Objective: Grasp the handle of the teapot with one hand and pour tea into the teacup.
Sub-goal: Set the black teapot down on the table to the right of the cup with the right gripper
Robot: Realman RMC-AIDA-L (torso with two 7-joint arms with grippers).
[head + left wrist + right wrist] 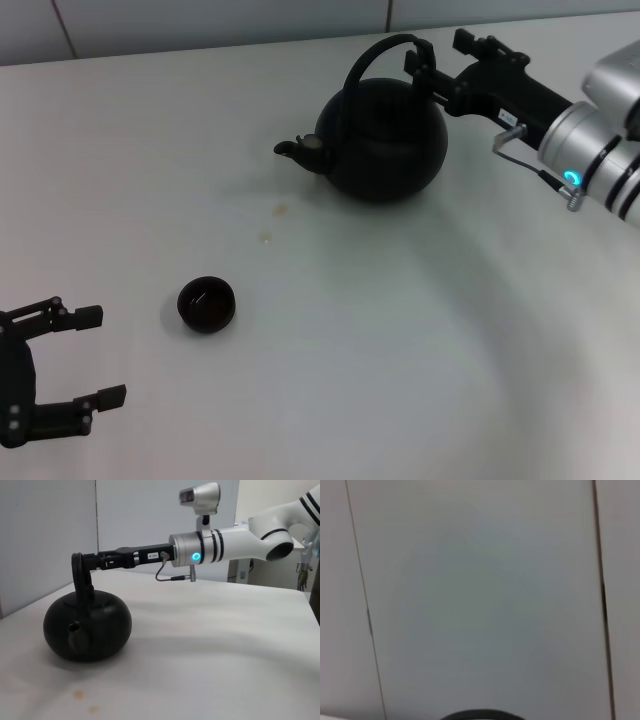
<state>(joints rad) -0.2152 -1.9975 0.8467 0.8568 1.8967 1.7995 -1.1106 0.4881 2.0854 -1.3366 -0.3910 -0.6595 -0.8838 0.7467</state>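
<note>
The teapot (pixel 385 140) sits upright on the white counter (pixel 400 340) toward the far side, its short spout (pixel 290 148) pointing to the robot's left. Its handle (pixel 375 55) arches over the top. The right gripper (pixel 425 65) reaches in from the right at the height of the handle, its black fingers (pixel 418 62) right at the thicker side of the loop. In the left wrist view the same gripper (pixel 82 562) meets the handle (pixel 80 577) just above the pot's body (pixel 87 625), and the fingers are opening at the loop, though the contact itself is too dark to make out clearly. The teapot's base rests flat on the counter in that view.

The teacup (pixel 206 304) stands on the counter well apart from the teapot, nearer the robot and to its left, with its open mouth facing up. Between the two, a couple of small brownish stains (pixel 272 222) mark the surface.

The left gripper (pixel 70 375) stays low at the near left corner, its fingers spread wide and holding nothing, a short way from the teacup.

The right wrist view shows mostly a pale tiled wall (pixel 480 590), with only a thin dark curved edge (pixel 480 715) at the lower border, probably the top of the handle.
</note>
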